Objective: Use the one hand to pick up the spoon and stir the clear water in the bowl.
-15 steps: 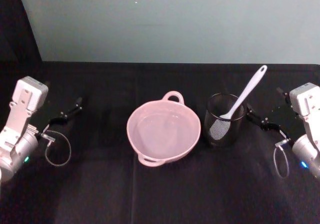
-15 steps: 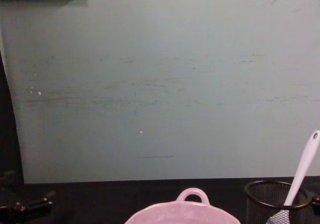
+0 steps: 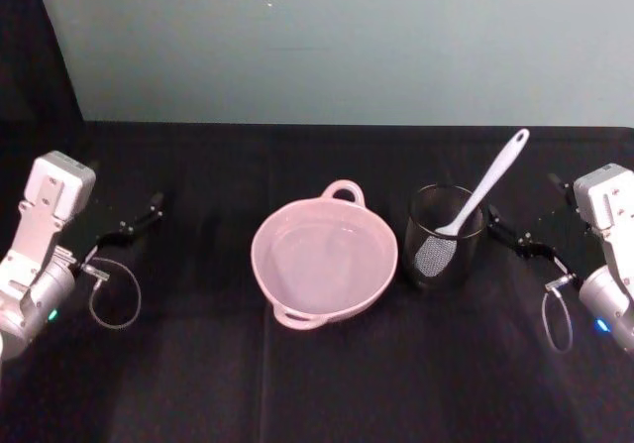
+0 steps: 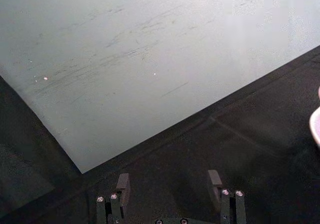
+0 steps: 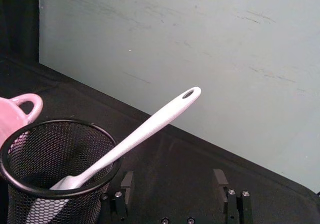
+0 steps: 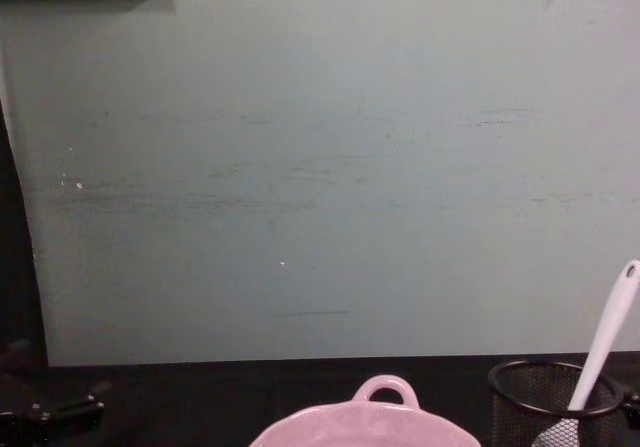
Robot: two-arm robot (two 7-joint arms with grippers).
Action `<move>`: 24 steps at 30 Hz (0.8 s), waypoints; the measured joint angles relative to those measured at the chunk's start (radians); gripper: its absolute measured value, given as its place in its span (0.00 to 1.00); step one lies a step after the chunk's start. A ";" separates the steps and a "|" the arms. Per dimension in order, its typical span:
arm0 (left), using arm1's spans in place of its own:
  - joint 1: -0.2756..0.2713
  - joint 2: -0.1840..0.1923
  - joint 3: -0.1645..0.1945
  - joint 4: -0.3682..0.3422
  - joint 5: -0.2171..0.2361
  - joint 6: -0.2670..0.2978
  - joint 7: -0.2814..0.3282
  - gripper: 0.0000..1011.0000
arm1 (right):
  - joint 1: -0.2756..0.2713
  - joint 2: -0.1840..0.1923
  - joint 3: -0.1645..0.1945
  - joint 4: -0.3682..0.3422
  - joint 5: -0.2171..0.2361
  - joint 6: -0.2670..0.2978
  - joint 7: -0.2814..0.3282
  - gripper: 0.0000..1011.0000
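Pink bowl [image 3: 277, 240] sits mid-desk [image 3: 327, 384], clear water inside. Just to its right a black mesh cup [image 3: 466, 265] holds the spoon [image 3: 485, 187], head down, handle leaning right. Left claw [image 4: 169, 183] and right claw [image 5: 173, 180] flank them, both spread wide, empty.

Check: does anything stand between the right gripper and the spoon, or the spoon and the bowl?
Nothing visible lies between the open right gripper and the spoon, whose handle leans to that side. Its head sits inside the black mesh cup, so the cup's wall stands between it and the bowl. Left gripper sits far left.
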 joint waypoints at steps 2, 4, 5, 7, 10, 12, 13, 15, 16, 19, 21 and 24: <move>0.000 0.000 0.000 0.000 0.000 0.000 0.000 1.00 | 0.000 0.000 0.000 0.000 0.000 0.000 0.000 0.99; 0.000 0.000 0.000 0.000 0.000 0.000 0.000 1.00 | 0.000 0.000 0.000 0.000 0.000 0.000 0.000 0.99; 0.000 0.000 0.000 0.000 0.000 0.000 0.000 1.00 | 0.000 0.000 0.000 0.000 0.000 0.000 0.000 0.99; 0.000 0.000 0.000 0.000 0.000 0.000 0.000 1.00 | 0.000 0.000 0.000 0.000 0.000 0.000 0.000 0.99; 0.000 0.000 0.000 0.000 0.000 0.000 0.000 1.00 | 0.000 0.000 0.000 0.000 0.000 0.000 0.000 0.99; 0.000 0.000 0.000 0.000 0.000 0.000 0.000 1.00 | 0.000 0.000 0.000 0.000 0.000 0.000 0.000 0.99; 0.000 0.000 0.000 0.000 0.000 0.000 0.000 1.00 | 0.000 0.000 0.000 0.000 0.000 0.000 0.000 0.99; 0.000 0.000 0.000 0.000 0.000 0.000 0.000 1.00 | 0.000 0.000 0.000 0.000 0.000 0.000 0.000 0.99; 0.000 0.000 0.000 0.000 0.000 0.000 0.000 1.00 | 0.000 0.000 0.000 0.000 0.000 0.000 0.000 0.99; 0.000 0.000 0.000 0.000 0.000 0.000 0.000 1.00 | -0.004 0.001 0.004 -0.005 -0.001 0.004 0.000 0.99; 0.000 0.000 0.000 0.000 0.000 0.000 0.000 1.00 | -0.025 0.011 0.017 -0.028 -0.002 0.015 0.000 0.99; 0.000 0.000 0.000 0.000 0.000 0.000 0.000 1.00 | -0.051 0.022 0.034 -0.053 0.000 0.021 -0.005 0.99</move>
